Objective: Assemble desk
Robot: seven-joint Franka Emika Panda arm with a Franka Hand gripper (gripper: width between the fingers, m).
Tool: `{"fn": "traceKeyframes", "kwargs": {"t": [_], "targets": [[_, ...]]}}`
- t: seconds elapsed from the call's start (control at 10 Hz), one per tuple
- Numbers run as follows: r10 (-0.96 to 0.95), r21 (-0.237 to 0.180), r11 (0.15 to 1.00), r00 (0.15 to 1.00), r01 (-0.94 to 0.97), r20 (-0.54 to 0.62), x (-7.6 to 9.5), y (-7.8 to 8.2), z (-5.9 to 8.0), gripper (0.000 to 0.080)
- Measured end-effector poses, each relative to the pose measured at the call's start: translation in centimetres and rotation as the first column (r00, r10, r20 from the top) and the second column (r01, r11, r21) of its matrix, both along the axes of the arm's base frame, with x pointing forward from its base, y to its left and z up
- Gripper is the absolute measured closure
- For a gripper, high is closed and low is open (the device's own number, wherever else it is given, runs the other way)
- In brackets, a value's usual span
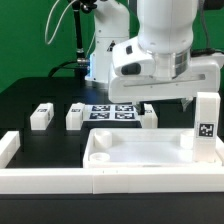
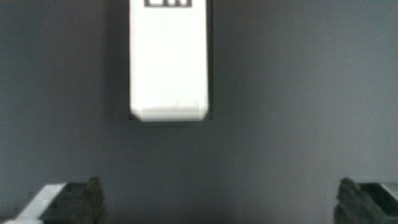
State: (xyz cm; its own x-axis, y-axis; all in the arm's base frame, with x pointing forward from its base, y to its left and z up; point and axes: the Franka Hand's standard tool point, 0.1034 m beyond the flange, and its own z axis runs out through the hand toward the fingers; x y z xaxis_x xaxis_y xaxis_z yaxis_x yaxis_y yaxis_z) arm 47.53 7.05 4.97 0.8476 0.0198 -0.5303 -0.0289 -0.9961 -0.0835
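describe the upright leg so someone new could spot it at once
Find the large white tray-like panel at the front of the black table. At its end toward the exterior view's right stands a white leg. Alone among the legs it rises tall on end, with a tag facing the camera; the others sit low.

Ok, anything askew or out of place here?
Nothing looks damaged. One leg stands upright at the desk panel's end on the exterior view's right; the other legs lie apart on the table.
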Motion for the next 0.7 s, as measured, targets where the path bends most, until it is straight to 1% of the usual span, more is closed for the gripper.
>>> {"fn": "traceKeyframes", "kwargs": {"t": [0.1,0.3,0.4,0.5,0.6,0.7], "targets": [[0.003,0.004,1.000,0.998,-0.002,-0.058,0.3,0.0,-0.2,0.0150],[0.011,0.013,1.000,0.984,-0.009,-0.176,-0.2,-0.1,-0.5,0.0150],[0.018,0.012,1.000,0.963,-0.016,-0.267,-1.7,-0.7,-1.0,0.0150],[0.024,0.014,1.000,0.945,-0.020,-0.326,-2.3,-0.6,-1.4,0.0150],[0.027,0.016,1.000,0.936,-0.022,-0.350,-2.1,-0.5,-1.5,0.0150],[0.026,0.015,1.000,0.941,-0.022,-0.339,-1.9,-0.5,-1.7,0.0150]]}}
